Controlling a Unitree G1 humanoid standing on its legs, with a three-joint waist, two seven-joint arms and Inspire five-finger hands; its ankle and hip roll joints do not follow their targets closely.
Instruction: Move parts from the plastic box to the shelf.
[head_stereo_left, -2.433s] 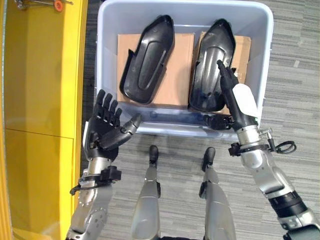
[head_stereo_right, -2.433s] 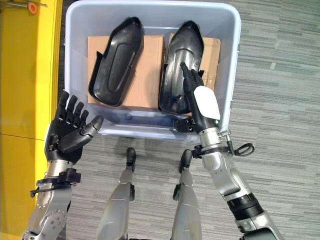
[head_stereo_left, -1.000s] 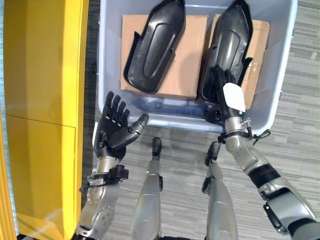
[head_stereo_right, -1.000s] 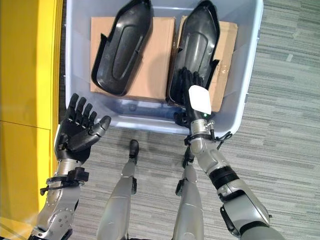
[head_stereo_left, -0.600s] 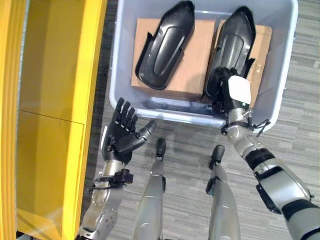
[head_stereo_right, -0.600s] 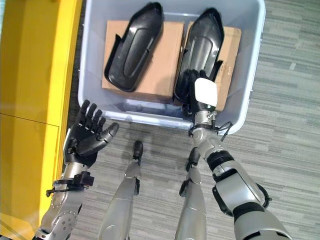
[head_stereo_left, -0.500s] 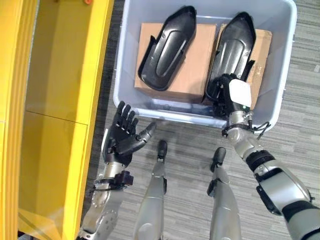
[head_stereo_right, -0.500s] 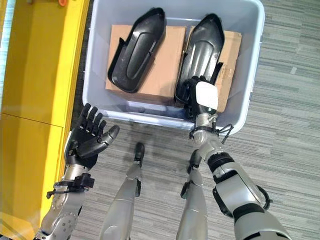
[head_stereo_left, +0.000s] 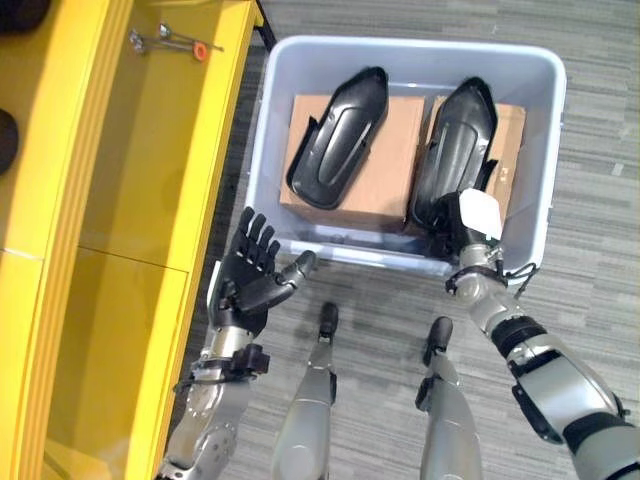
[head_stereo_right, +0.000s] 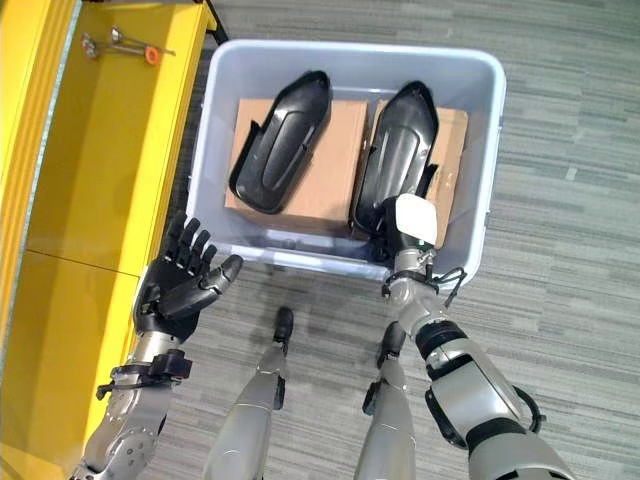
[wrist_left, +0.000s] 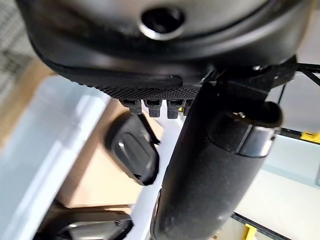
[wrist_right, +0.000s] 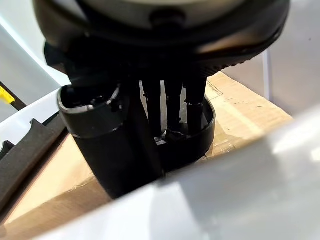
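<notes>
Two long black moulded parts lie side by side on cardboard (head_stereo_left: 400, 150) inside a pale grey plastic box (head_stereo_left: 400, 45). The left part (head_stereo_left: 340, 135) lies untouched. My right hand (head_stereo_left: 478, 215) reaches over the box's near wall to the near end of the right part (head_stereo_left: 455, 140). In the right wrist view its fingers (wrist_right: 172, 107) hook inside that end's rim (wrist_right: 202, 135), with the thumb (wrist_right: 115, 150) outside the rim. My left hand (head_stereo_left: 245, 280) hovers open, palm inward, outside the box's near left corner, holding nothing. The yellow shelf (head_stereo_left: 130, 200) stands to the left.
Small metal tools with an orange piece (head_stereo_left: 195, 48) lie on the shelf's far end, and dark objects (head_stereo_left: 8, 140) sit at its left edge. Grey striped carpet (head_stereo_left: 590, 250) surrounds the box. The box's near wall (wrist_right: 225, 190) crosses close under my right wrist.
The camera has shifted. My right hand went from fingers stretched along the right part to fingers curled at its near end. The left hand stayed open.
</notes>
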